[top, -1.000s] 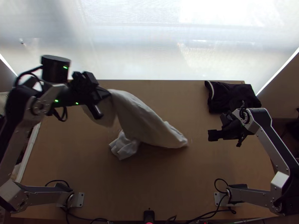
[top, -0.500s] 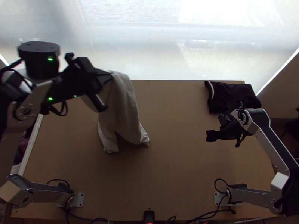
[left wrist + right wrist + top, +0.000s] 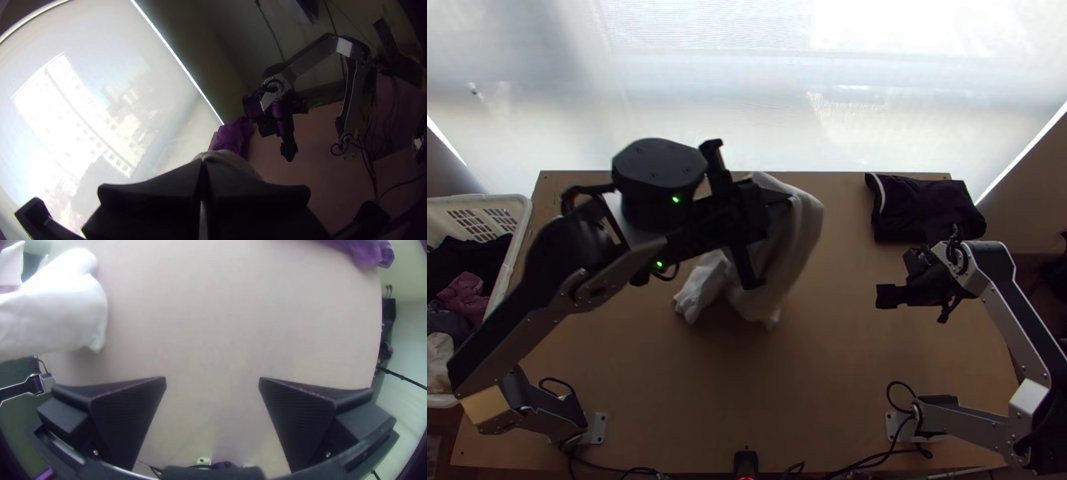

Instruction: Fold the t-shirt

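We see the white t-shirt [image 3: 806,228] hanging all bunchy over the middle of the table [image 3: 827,384]. The left gripper [image 3: 785,206] pinches its top and hides some of it, so we can't tell if the bottom touches the wood. Half a second ago, the shirt was more to the left. The right gripper [image 3: 889,295] has its fingers wide apart. The white basket [image 3: 523,232], cut off at the top view's left edge, has dark, reddish and pale clothes [image 3: 465,294] inside.
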{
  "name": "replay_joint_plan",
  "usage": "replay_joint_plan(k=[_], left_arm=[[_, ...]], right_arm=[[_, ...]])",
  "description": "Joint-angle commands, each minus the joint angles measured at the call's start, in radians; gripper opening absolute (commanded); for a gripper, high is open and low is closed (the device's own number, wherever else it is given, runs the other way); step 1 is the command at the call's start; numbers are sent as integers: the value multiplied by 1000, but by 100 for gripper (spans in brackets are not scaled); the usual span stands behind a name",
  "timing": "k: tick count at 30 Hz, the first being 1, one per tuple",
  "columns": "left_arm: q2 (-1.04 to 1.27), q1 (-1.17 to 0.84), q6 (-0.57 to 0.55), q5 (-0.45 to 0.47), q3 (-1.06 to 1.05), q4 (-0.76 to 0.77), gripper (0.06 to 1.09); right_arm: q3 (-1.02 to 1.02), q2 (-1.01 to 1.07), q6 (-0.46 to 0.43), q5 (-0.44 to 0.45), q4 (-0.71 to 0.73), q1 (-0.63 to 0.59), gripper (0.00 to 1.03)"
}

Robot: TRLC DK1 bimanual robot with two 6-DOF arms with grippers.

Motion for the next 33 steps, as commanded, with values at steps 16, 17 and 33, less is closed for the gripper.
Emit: replay_joint_plan(k=[16, 17, 33], left_arm=[[-638, 430, 161, 4, -909, -85, 10], [-679, 490, 202, 26, -970, -85, 10], [-940, 1232, 669, 348, -1297, -232, 10]], right_arm=[[0, 10, 15, -1, 11, 53, 97], [3, 13, 15, -3, 11, 59, 97], [129, 201, 15, -44, 14, 418, 98]])
